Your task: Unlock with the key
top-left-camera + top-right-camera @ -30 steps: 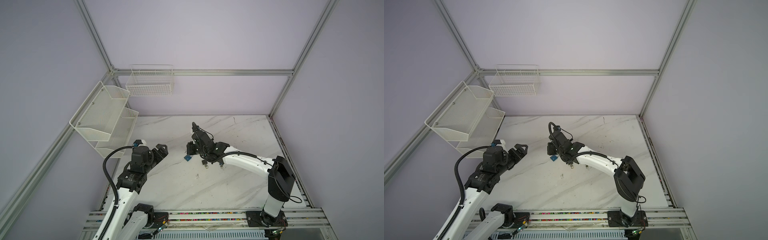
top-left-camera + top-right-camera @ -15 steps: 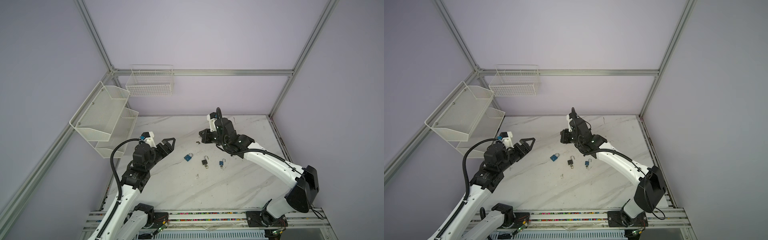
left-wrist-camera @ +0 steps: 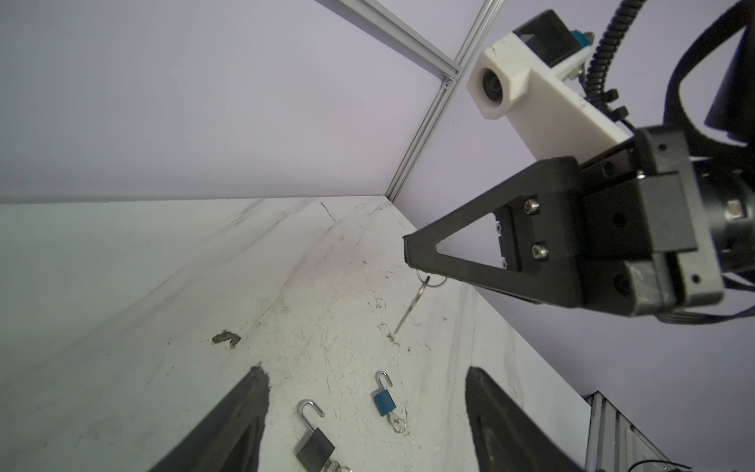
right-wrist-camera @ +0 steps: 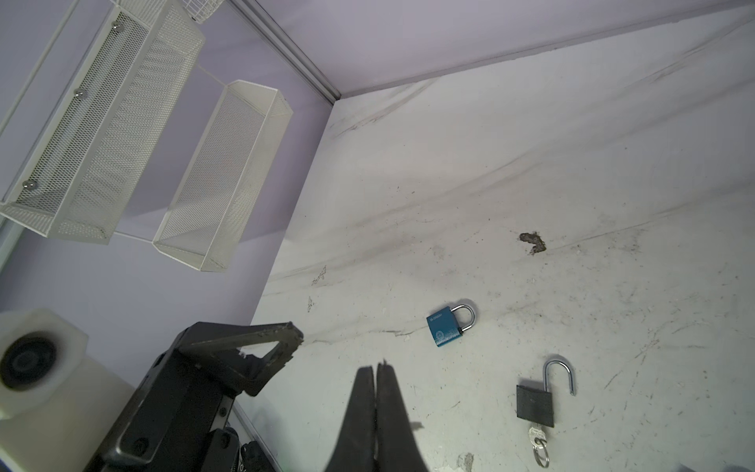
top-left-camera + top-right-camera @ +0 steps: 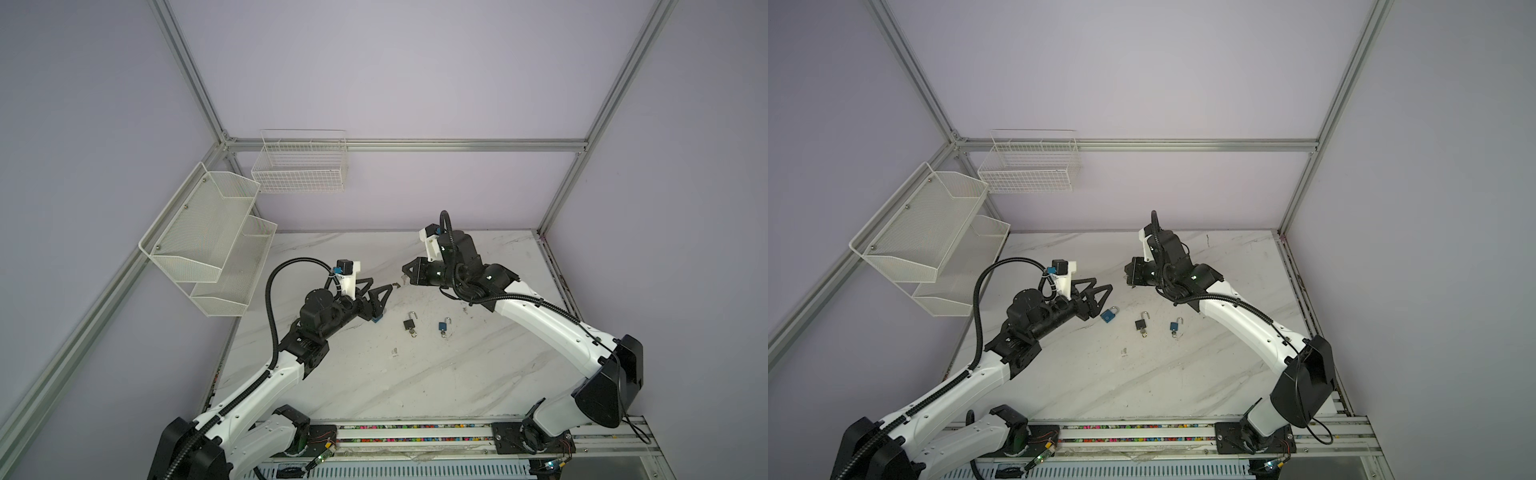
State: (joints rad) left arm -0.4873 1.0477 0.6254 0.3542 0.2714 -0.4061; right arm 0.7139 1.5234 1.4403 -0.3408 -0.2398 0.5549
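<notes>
My right gripper (image 3: 408,255) has its jaws pressed together and pinches the key (image 3: 413,305) at its ring end, so the blade hangs free in the air, slanted down. My left gripper (image 3: 363,372) stands near it with jaws spread and empty. The closed blue padlock (image 4: 445,331) lies flat on the table (image 4: 531,163) close to my left gripper, touched by nothing. I judge the key must pass over: I should bring the spread jaws squarely around the blade, close firmly, and only then release the right.
</notes>
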